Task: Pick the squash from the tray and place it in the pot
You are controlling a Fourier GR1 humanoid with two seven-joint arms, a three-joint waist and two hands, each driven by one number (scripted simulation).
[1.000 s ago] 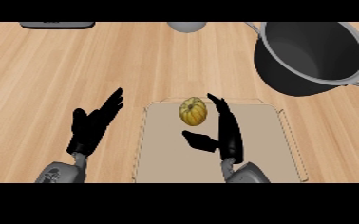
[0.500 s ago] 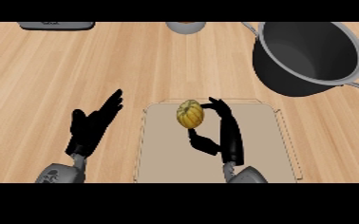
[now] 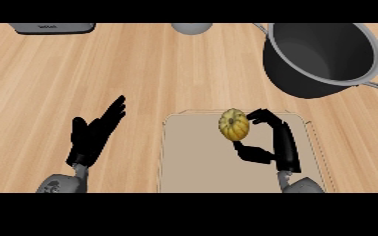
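Curling round the squash, the right hand sits over the tray.

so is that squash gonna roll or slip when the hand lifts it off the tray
The squash looks rounded and ribbed, so it would probably roll if set loose on the flat tray. Its skin looks smooth, so it might slip, though the right hand's thumb and fingers hold it from two sides. It keeps its shape in the grasp, so it is likely stiff.
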